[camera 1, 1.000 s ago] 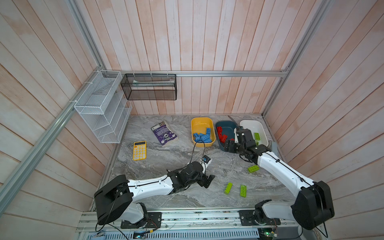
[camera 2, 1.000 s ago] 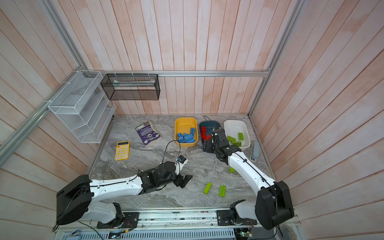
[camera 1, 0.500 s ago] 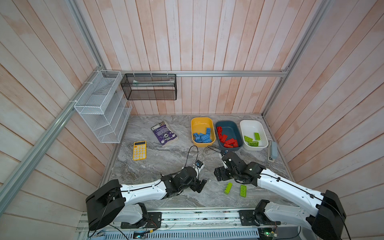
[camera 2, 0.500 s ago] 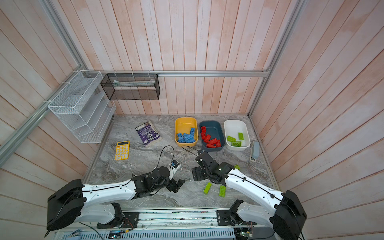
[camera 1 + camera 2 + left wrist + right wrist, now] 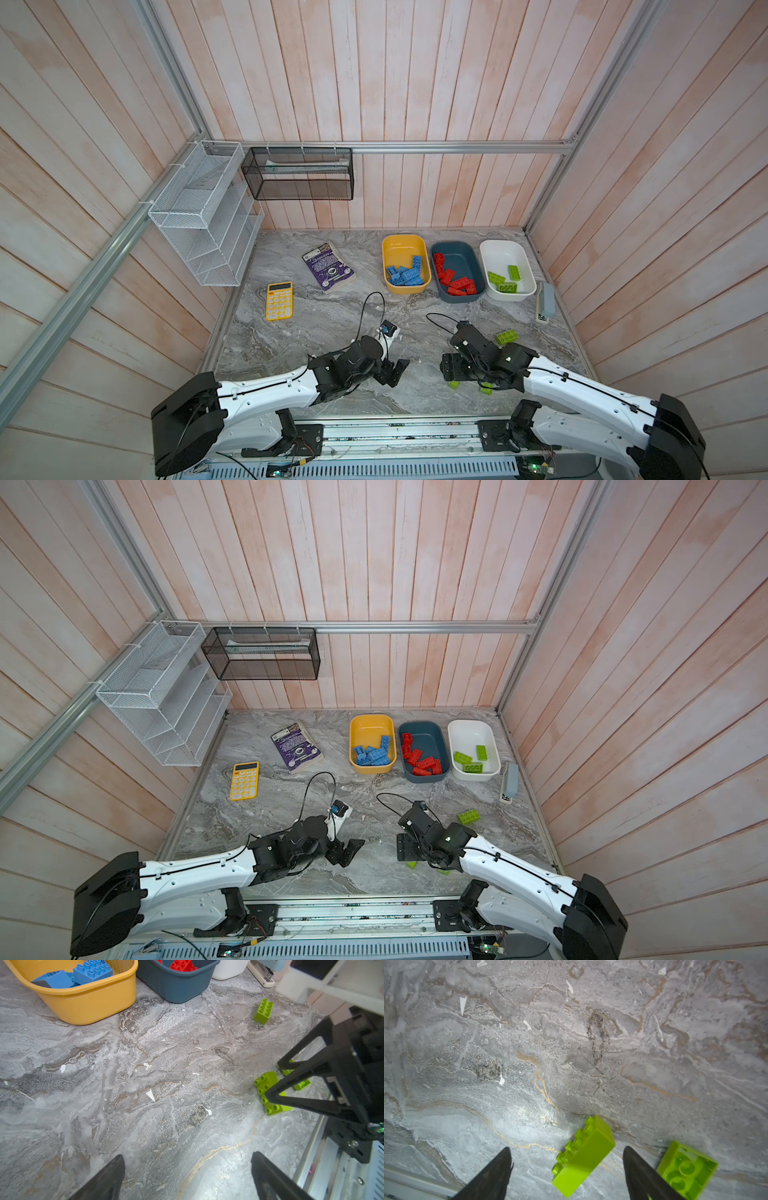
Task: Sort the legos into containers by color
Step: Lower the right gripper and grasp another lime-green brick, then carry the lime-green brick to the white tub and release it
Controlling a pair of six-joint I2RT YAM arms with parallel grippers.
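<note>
We are most of the way through the sort. In both top views the three tubs stand in a row at the upper right of the counter (image 5: 332, 332). The yellow tub (image 5: 401, 251) holds the blue legos (image 5: 405, 274), the teal tub (image 5: 457, 251) holds the red legos (image 5: 455, 282), and the white tub (image 5: 500, 251) holds three green legos (image 5: 508, 286). We see no blue or red pieces loose on the counter, so we judge those two colours finished.

Green is what is left, with three bricks outside the tubs. A lone green brick (image 5: 507, 337) lies right of centre in a top view, near our right arm and well apart from the white tub. The other two lie at the lower right, under our right hand (image 5: 566, 1148). That hand is released, fingers spread and low over the counter. One brick, the straddled brick (image 5: 583, 1157), lies on its side between the fingers, and we cannot see that either finger touches it. The neighbour brick (image 5: 687, 1167) lies just outside one finger, hollow underside showing.

Our left hand (image 5: 188, 1155) is released too and grasps nothing, hovering over bare counter at lower centre.

By our reckoning three pick-and-drop trips to the white tub are left, and the straddled brick looks like the next one.
</note>
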